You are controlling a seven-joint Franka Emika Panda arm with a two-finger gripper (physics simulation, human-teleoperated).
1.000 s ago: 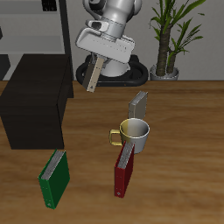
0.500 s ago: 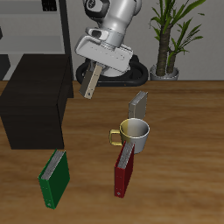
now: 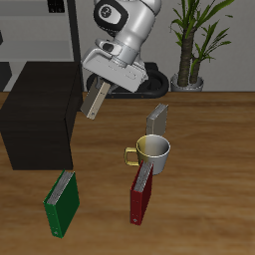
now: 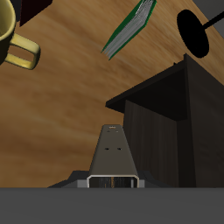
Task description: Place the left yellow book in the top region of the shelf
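Gripping the left yellow book, the pincer hangs beside the shelf.

Large matte black boxy shelf: sitting at the frame's left, mid-height.
Slim tan hardback book: hanging tilted in the air from the two-finger gripper, upper centre, beside the shelf's top edge.
Second tan book: standing right of centre, behind the yellow-handled mug.
Dark red book: standing below the mug, nearer the front edge.
Green book: standing at lower left, before the shelf.

no readable text, labels, brands, numbers or signs on anything
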